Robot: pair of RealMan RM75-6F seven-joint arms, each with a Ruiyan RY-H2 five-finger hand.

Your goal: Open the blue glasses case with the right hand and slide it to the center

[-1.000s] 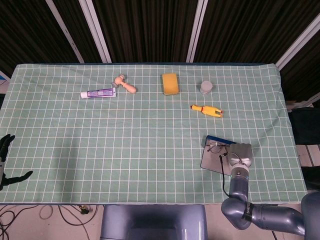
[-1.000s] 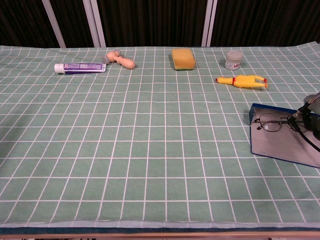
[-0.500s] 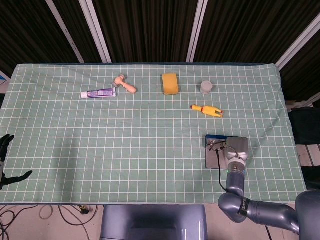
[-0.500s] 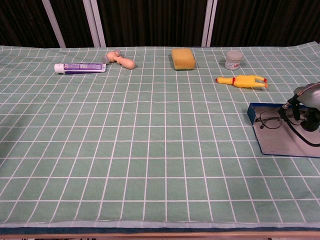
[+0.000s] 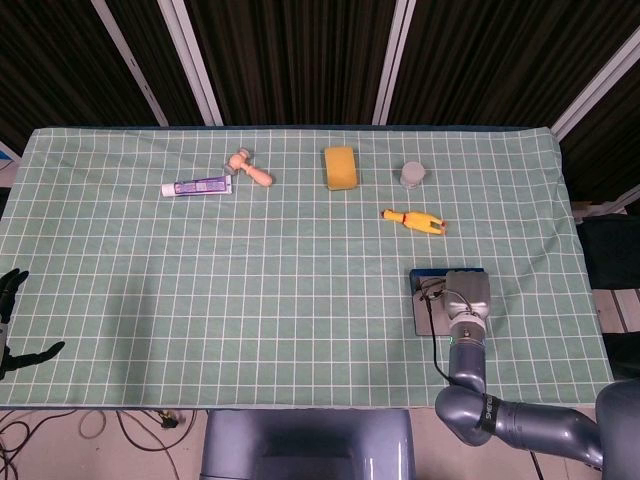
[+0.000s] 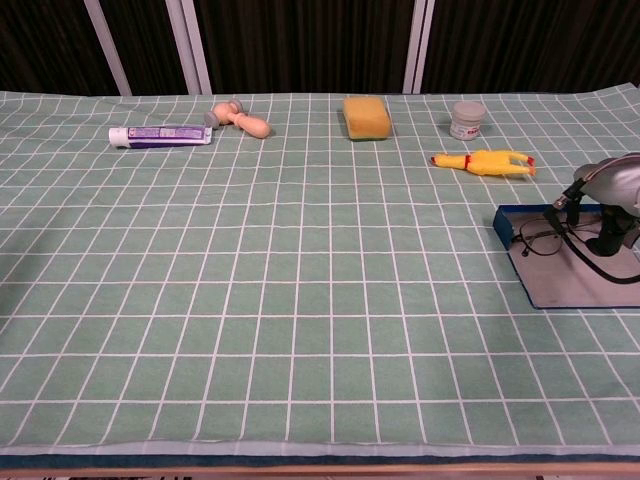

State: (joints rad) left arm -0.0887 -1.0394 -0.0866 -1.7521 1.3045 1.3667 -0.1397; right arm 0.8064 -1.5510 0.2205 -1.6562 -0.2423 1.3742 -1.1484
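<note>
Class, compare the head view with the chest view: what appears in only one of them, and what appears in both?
Only the head view shows the left hand, over the table's left side, fingers spread. Only the chest view shows the glasses clearly, lying in the open blue glasses case. Both show the case, right hand, toothpaste tube, sponge, jar and rubber chicken.

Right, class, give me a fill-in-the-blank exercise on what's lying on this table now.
1. The open blue glasses case holds a pair of ____.
2. The yellow sponge lies between the wooden massager and the small ____.
3. The toothpaste tube lies on the table's ____ side.

Missing words: glasses; jar; left
</note>
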